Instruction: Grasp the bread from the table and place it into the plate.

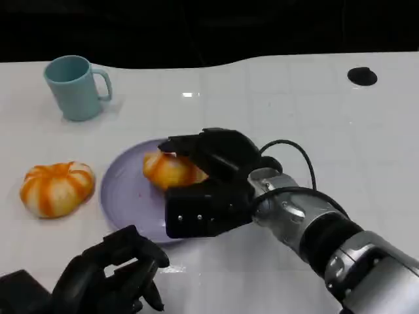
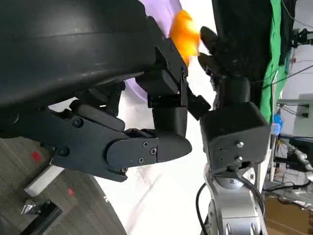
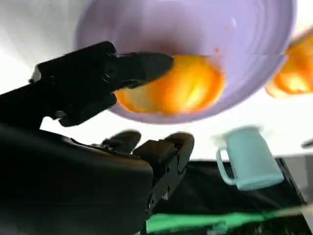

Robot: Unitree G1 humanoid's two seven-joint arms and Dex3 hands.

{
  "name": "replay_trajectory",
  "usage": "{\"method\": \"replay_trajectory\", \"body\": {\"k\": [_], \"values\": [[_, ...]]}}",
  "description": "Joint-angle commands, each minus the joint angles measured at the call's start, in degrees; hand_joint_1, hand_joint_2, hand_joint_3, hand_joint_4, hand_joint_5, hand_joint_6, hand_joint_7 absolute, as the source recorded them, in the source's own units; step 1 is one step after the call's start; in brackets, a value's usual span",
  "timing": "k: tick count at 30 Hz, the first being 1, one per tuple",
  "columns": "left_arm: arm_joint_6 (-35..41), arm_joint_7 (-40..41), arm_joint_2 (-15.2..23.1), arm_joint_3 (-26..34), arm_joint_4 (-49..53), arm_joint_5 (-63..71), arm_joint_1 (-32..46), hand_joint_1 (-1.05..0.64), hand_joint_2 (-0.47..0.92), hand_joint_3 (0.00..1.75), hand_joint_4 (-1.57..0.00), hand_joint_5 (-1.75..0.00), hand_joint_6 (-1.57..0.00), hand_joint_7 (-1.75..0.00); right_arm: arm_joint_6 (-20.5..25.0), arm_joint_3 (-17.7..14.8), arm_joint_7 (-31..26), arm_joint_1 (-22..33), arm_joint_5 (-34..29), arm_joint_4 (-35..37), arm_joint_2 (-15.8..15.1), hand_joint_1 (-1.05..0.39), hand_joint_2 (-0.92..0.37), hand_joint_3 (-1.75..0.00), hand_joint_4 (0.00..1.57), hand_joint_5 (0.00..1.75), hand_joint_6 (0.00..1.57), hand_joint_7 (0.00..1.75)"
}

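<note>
Plainly, no writing or brand is showing on anything. The bread (image 1: 171, 169), a glossy orange-and-cream roll, is lying on the lilac plate (image 1: 124, 190), with the right hand (image 1: 208, 176) arching over it, fingers (image 1: 175, 144) opening to let go of it. A second, striped roll (image 1: 56, 188) is sitting on the white tabletop (image 1: 294, 111) beside the plate, near a teal mug (image 1: 75, 87). The left hand (image 1: 108, 273) is held still above the table, fingers curling inward on nothing.
</note>
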Motion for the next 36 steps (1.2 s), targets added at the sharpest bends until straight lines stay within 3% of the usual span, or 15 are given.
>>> {"method": "replay_trajectory", "body": {"k": [1,9,15,21,29,33,36], "values": [[0.61,0.0,0.72,0.42,-1.02,-0.77,0.37,-0.48,0.92,0.45,-0.7,-1.64,-0.69,-1.27,0.83,-0.45,4.27,-0.58,1.53,-2.94,-1.56,-0.77,-0.92,-0.28,0.0,0.06,0.13,0.0],[1.29,0.2,0.67,0.63,-1.19,-0.8,0.33,-0.48,0.92,0.43,-0.71,-1.63,-0.7,-1.25,0.11,-0.41,6.68,1.15,2.52,-7.42,-3.89,-0.84,-0.92,-0.3,0.04,0.07,0.13,0.0],[1.43,0.31,0.92,0.59,-1.44,-0.36,0.23,-0.47,0.92,0.43,-0.71,-1.62,-0.7,-1.25,-1.23,-0.27,6.63,3.8,2.72,-11.99,-6.37,-0.81,-0.92,-0.29,0.09,0.11,0.16,0.02],[1.24,0.13,0.72,0.65,-1.5,-0.74,0.41,-0.46,0.92,0.43,-0.71,-1.62,-0.7,-1.25,-5.95,-1.69,6.65,10.17,4.03,-21.14,-11.93,-0.73,-0.92,-0.26,0.2,0.18,0.26,0.06],[2.13,0.34,0.94,0.86,-1.9,-0.55,0.25,-0.47,0.92,0.43,-0.7,-1.63,-0.7,-1.24,-15.18,-6.68,6.47,22.9,10.39,-35.53,-18.64,-0.58,-0.92,-0.17,0.53,0.42,0.54,0.18],[1.43,-0.16,1.02,1.0,-1.45,-0.64,0.12,-0.45,0.92,0.45,-0.7,-1.64,-0.7,-1.24,-17.19,-9.07,7.2,27.37,12.52,-40.44,-20.56,-0.52,-0.92,-0.17,0.52,0.8,0.67,0.21],[1.58,-0.14,1.03,1.08,-1.4,-0.74,0.09,-0.45,0.92,0.45,-0.7,-1.64,-0.7,-1.24,-17.76,-10.9,8.08,30.69,14.93,-44.14,-21.15,-0.46,-0.92,-0.16,0.63,1.03,0.78,0.28]]}}
